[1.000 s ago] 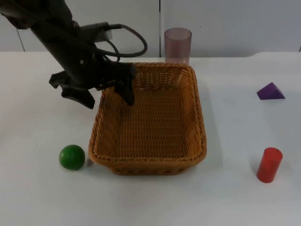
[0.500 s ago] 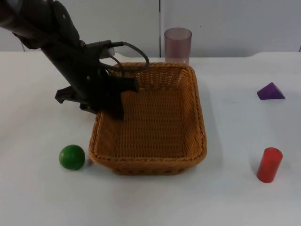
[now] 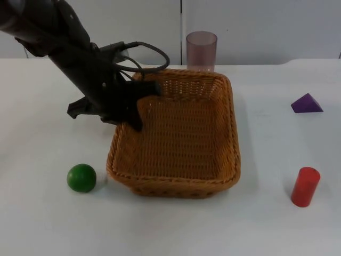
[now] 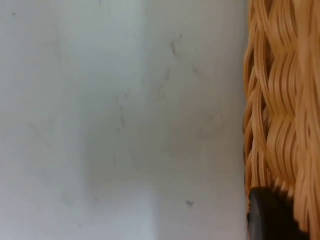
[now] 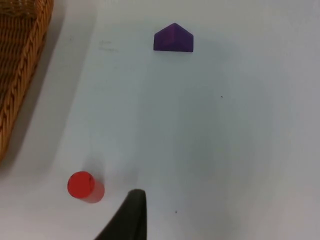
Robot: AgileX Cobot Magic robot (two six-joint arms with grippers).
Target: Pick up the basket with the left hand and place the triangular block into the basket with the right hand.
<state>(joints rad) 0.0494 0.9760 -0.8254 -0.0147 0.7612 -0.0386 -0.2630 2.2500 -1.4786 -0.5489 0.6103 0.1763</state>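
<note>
**Basket being gripped**

The left gripper (image 3: 134, 109) is clamping the far-left rim of the basket (image 3: 176, 138); lifting comes next. The right gripper is waiting, fingers impossible to judge, well short of the purple triangular block (image 5: 173, 38) lying far right

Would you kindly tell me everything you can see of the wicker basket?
The basket is rectangular, woven of orange-brown wicker with a braided rim, open at the top and holding nothing. It sits mid-table, its far left corner looking slightly raised. The left gripper is at its left rim, one finger inside, one outside. A green ball lies apart from its near left corner.
</note>
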